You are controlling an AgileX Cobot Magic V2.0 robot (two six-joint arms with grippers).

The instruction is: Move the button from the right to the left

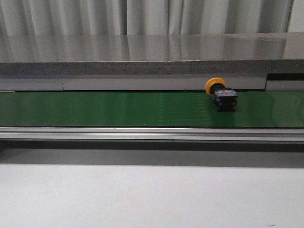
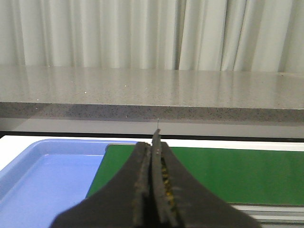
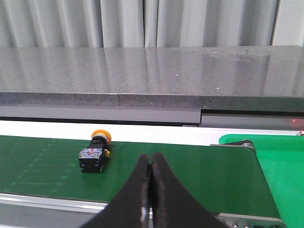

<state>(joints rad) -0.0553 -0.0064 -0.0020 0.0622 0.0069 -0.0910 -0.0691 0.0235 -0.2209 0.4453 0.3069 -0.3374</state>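
meanwhile, the button (image 1: pixel 222 95) lies on its side on the green belt (image 1: pixel 118 109), toward the right end of the stretch seen from the front, its yellow-orange cap pointing to the far edge of the belt and its black body, with tiny coloured marks, facing me. a grey stone-like counter (image 1: pixel 142 52) runs behind the belt, pale curtains (image 1: pixel 142 16) hang beyond it, and the white desk (image 1: pixel 142 194) spreads in front of the belt's metal rail (image 1: pixel 142 134).

my right hand (image 3: pixel 151 173) hangs just before the near side of the belt, its two dark fingers pressed together with nothing between them; in its own view the button (image 3: pixel 96 151) sits on the belt (image 3: pixel 190 175) apart from the fingertips, not touched. past a seam a second, brighter green belt section (image 3: pixel 280 166) begins.

my left hand (image 2: pixel 153 156) is likewise clenched on nothing, its fingers (image 2: pixel 140 180) meeting in a thin line. beyond it i see the belt's other end (image 2: pixel 228 173) and, right beside that end, a blue tray (image 2: pixel 42 180). neither of my hands shows in the front view.
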